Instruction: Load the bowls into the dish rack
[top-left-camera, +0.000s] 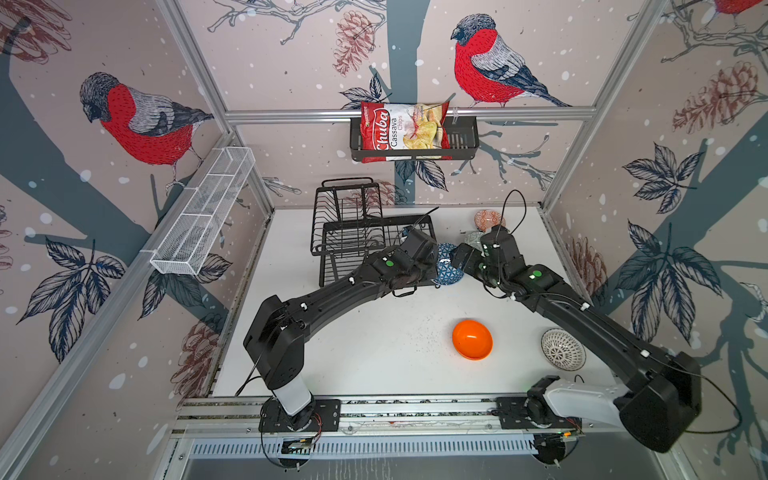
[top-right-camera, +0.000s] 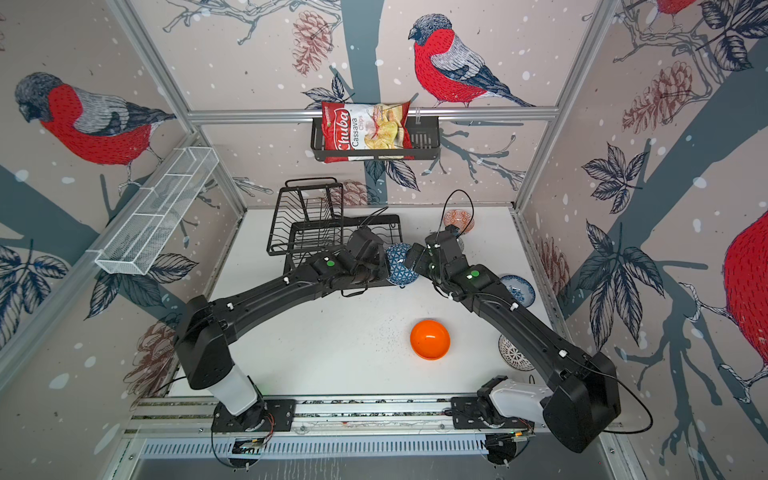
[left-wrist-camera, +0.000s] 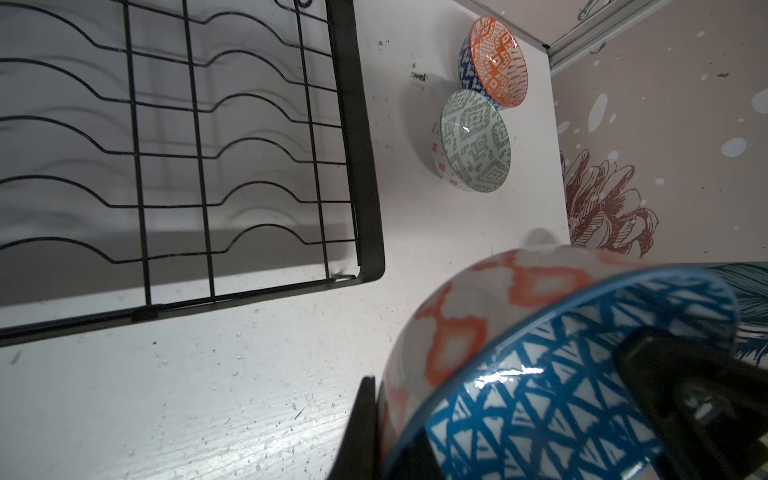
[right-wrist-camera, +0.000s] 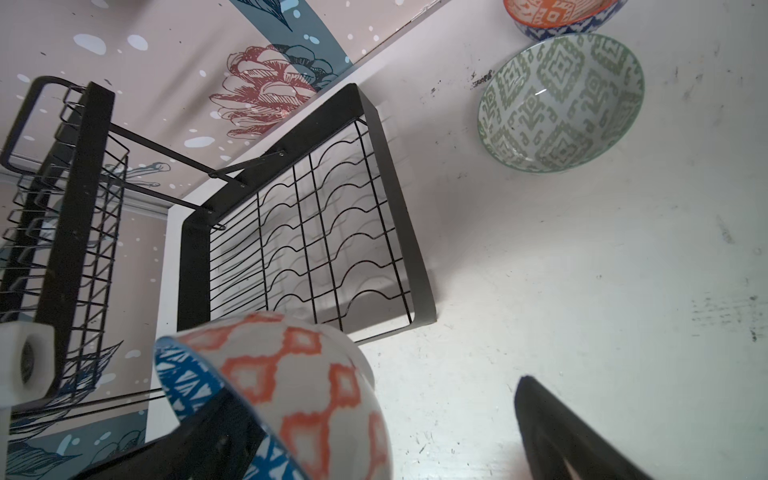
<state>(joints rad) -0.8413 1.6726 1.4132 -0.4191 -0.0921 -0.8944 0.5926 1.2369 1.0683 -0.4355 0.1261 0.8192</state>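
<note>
Blue geometric bowl (top-left-camera: 449, 270) aloft over surface (top-left-camera: 374, 332), just beside dish rack (top-left-camera: 357, 239); left fingers (left-wrist-camera: 361, 415) clamped on rim, right fingers (right-wrist-camera: 552, 432) spread wide. Best: swing toward rack, seat on edge in wavy slot

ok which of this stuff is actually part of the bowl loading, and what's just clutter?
Job: dish rack, blue geometric bowl, plain orange bowl, lattice bowl, grey-green bowl, orange-red patterned bowl, blue-flower bowl.
Lying about: chips bag, black shelf basket, white mesh basket.
</note>
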